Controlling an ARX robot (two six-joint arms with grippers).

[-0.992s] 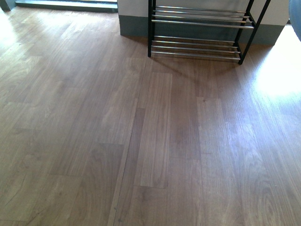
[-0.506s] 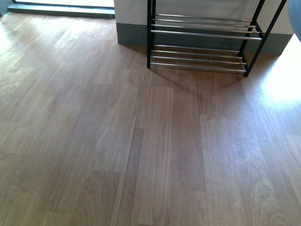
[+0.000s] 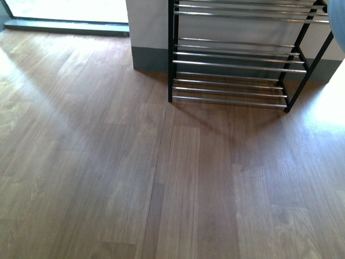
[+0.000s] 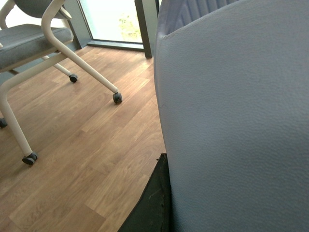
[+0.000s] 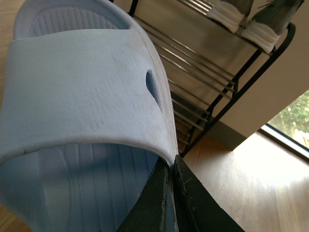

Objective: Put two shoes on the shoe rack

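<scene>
Shoe rack: on the floor ahead, right of centre, rods crosswise to the robot; nearer the right arm.
Right slide: strap edge pinched in the closed right end effector, rack just beyond.
Left slide: gripped by the left end effector, one finger visible.

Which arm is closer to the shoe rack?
Right. Its fingers hold a blue slide right beside the shoe rack; the left wrist view shows no rack, only a chair.

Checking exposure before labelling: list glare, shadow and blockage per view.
Front view: window blown out, glare on brown wooden floor at right, black-framed chrome-rod shoe rack casts soft shadow. Left wrist view: pale blue rubber slide blocks most. Right wrist view: that floor overexposed.
</scene>
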